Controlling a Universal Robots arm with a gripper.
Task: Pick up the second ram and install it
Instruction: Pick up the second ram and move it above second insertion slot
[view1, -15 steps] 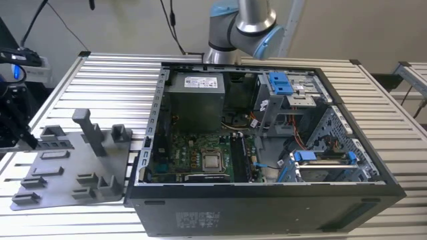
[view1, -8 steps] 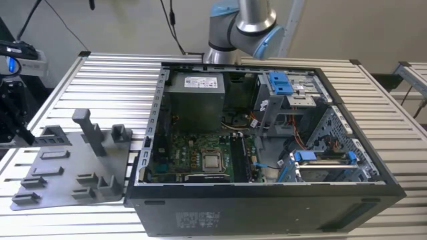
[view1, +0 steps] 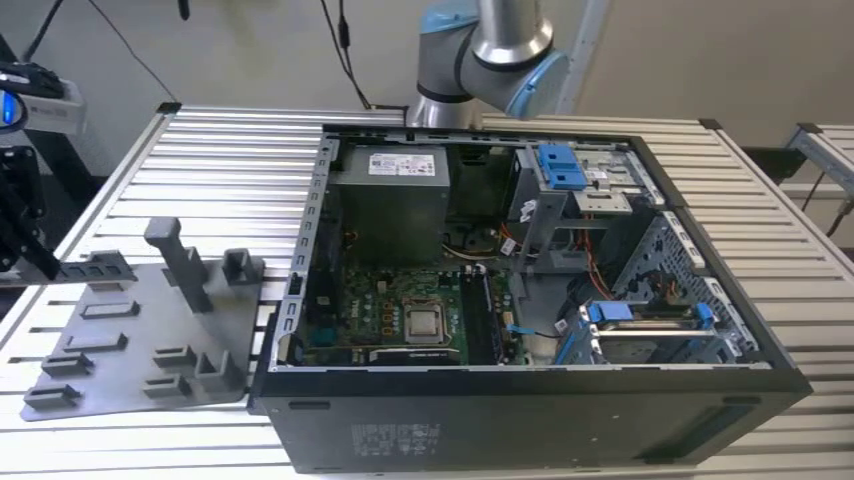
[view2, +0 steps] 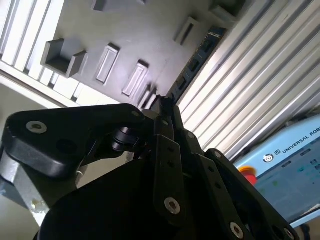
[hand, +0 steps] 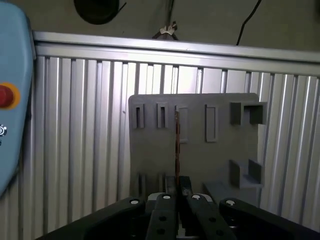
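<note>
Ram (view2: 197, 57) is clamped in your gripper (hand: 177, 192): jaws are closed on one end, and the rest sticks out over the plate (hand: 150, 150). The first wrist view shows it edge-on, a thin strip in line with the plate's row of slots. I can't tell if it's clear of the plate or touching. The second wrist view shows the dark board and chips running out from the fingertips (view2: 172, 112) above the plate. In the exterior view you're at the plate's edge farthest from the case (view1: 534, 420). The case lies open just beside the plate, with the green board (view1: 387, 300) inside, well apart from the ram. Both sit on the slatted table (view1: 227, 150).
</note>
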